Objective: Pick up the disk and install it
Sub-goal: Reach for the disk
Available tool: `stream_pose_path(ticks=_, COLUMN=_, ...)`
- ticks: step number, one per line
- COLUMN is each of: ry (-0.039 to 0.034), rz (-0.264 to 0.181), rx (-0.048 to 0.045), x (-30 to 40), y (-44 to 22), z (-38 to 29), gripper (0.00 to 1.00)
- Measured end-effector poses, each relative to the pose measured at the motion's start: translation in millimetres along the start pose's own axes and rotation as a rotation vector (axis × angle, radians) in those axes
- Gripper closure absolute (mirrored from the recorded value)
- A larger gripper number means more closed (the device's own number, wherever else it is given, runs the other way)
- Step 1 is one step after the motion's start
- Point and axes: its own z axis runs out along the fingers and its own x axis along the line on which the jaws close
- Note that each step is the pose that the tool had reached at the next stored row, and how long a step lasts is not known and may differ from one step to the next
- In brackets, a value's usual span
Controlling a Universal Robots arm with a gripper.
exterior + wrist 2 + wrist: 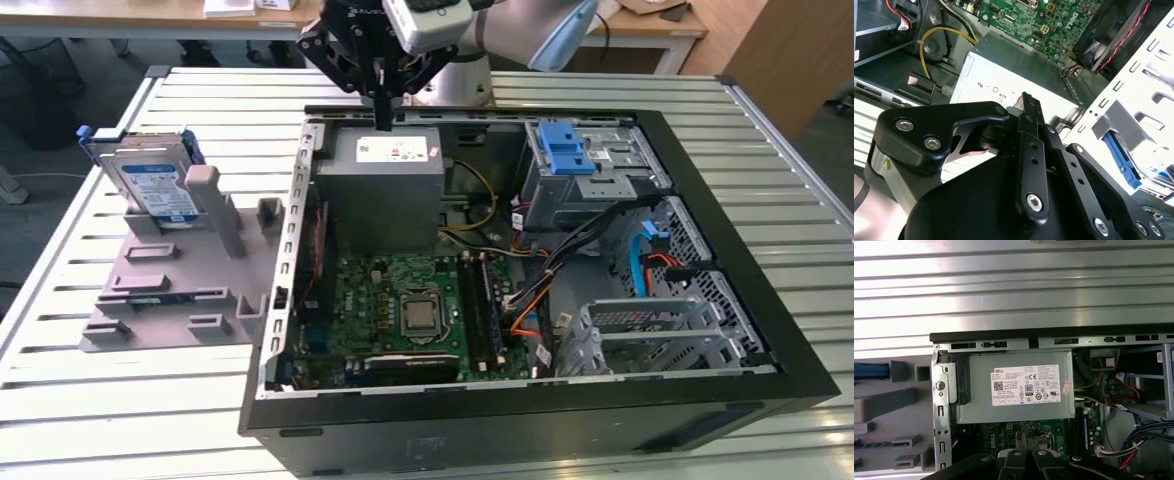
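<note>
The disk (151,186), a silver drive with a blue-and-white label in a blue frame, stands upright in a grey fixture (174,290) at the exterior view's left, outside the computer case (534,415). In the first wrist view its blue edge (871,371) shows beside the fixture's slots. My gripper (386,118) hangs over the back wall of the open case, just above the grey power-supply box (380,165), well to the right of the disk. Its fingers (1026,442) are shut together and hold nothing.
Inside the case lie the green motherboard (414,310), bundles of cables (641,250) and a silver drive cage with a blue latch (581,150). A second metal cage (661,335) sits at the front right. The slatted metal table (107,420) surrounds the case.
</note>
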Motion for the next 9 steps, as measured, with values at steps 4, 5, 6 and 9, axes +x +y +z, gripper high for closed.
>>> stream_pose_path(ticks=4, ry=0.0000, rz=0.000, rx=0.0000, x=3.2, y=0.1, z=0.0, gripper=0.89)
stream_pose_path(ticks=5, ry=0.0000, rz=0.000, rx=0.0000, x=4.1, y=0.3, z=0.0, gripper=0.89)
stream_pose_path(ticks=6, ry=0.0000, rz=0.000, rx=0.0000, x=5.0, y=0.5, z=0.0, gripper=0.89)
stream_pose_path(ticks=9, ry=-0.0001, rz=0.000, rx=-0.0001, x=7.8, y=1.6, z=0.1, gripper=0.89)
